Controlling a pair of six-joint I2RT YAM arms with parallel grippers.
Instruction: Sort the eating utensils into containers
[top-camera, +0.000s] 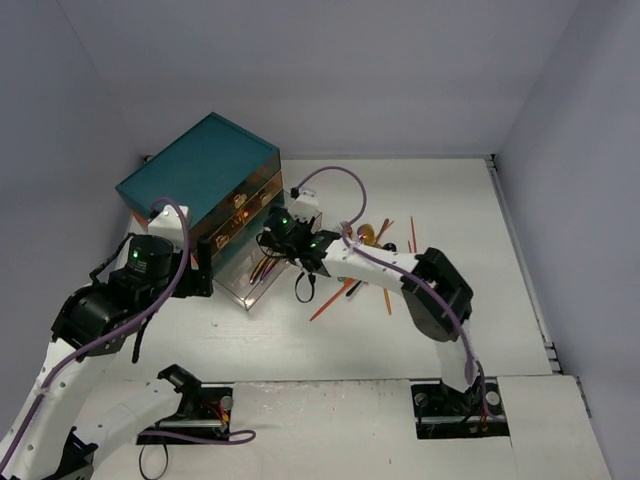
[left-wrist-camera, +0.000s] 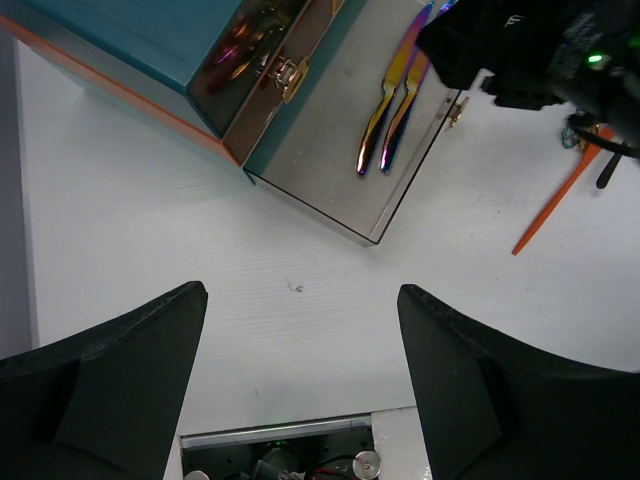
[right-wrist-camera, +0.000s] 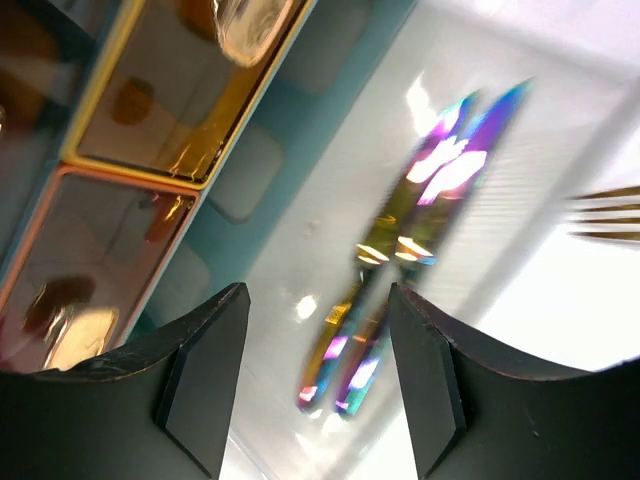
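Note:
The teal chest stands at the back left, its lowest drawer pulled out. Two rainbow-sheen utensils lie side by side on the drawer floor. My right gripper hovers open just above these utensils, holding nothing. In the top view the right gripper is over the drawer. My left gripper is open and empty above bare table, left of the drawer. Orange chopsticks and a coppery spoon lie loose on the table.
The two upper drawers are shut, with mirrored coppery fronts and pale knobs. Gold fork tines show at the right edge of the right wrist view. An orange chopstick lies right of the drawer. Walls enclose the table.

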